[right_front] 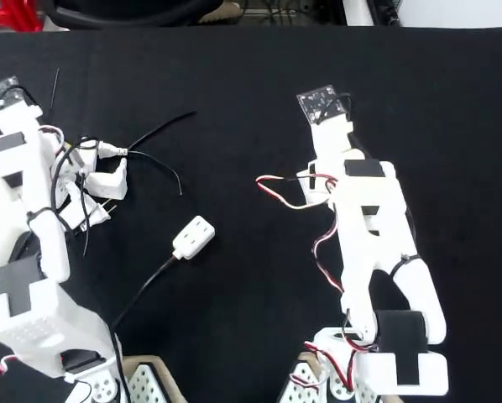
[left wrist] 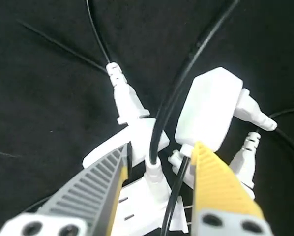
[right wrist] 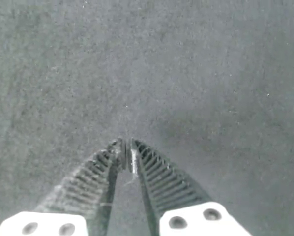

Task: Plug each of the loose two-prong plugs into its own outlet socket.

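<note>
My left claw [right_front: 85,176] sits in a knot of white plugs and black cords on the black cloth [right_front: 259,75]. Just past its tip lies a white plug [right_front: 108,152], and its thin cord [right_front: 163,126] runs on away from the claw. A white block [right_front: 115,180] lies close by the tip too. Beside the claw a two-prong plug [right_front: 98,215] shows bare prongs. The outlet socket [right_front: 193,237] lies apart from the claw, toward my right arm [right_front: 373,227], with its thick cord [right_front: 142,290] trailing back to my base.
</note>
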You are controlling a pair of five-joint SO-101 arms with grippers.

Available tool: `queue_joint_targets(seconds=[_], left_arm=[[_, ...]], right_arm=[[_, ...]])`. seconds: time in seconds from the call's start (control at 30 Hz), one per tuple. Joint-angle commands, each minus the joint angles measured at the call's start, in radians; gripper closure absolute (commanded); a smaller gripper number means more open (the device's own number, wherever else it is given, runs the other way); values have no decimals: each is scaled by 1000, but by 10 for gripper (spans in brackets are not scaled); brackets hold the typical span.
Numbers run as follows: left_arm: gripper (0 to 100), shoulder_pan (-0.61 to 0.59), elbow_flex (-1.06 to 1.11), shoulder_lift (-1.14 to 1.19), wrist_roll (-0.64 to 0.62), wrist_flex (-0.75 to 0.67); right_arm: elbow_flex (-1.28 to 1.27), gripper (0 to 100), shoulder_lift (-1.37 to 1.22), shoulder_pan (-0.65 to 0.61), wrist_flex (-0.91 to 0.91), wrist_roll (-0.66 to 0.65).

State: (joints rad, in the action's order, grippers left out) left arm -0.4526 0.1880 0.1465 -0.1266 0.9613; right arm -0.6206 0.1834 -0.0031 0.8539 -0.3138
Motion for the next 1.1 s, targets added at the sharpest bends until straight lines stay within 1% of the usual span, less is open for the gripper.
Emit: queue_joint_targets(seconds=[0.0,0.07,0.2,0.3,0.37,0.43,0.57,0.7,0.77,0.83,1.07], left_arm=[[792,54,-58,-2,-6,-11],[794,65,-61,-18,-6,11],[794,88,-54,-97,2,104],[792,99,-18,-186,80,195],[792,94,35,-270,115,218],[793,70,111,-371,129,221],[790,21,291,-646,146,226],[789,22,559,-873,354,190],[789,18,670,-919,410,141],[789,19,757,-922,436,114],[789,101,897,-927,466,104]], right_arm=[[7,984,2,-15,-17,-2],[7,984,2,-15,-17,-2],[7,984,2,-15,-17,-2],[7,984,2,-15,-17,-2],[8,984,2,-15,-17,-2],[10,984,2,-15,-17,-2],[12,984,4,-15,-12,-2],[12,984,5,-15,-11,-2],[12,984,4,-15,-11,-2],[12,984,4,-17,-11,-2],[10,984,2,-17,-11,-2]])
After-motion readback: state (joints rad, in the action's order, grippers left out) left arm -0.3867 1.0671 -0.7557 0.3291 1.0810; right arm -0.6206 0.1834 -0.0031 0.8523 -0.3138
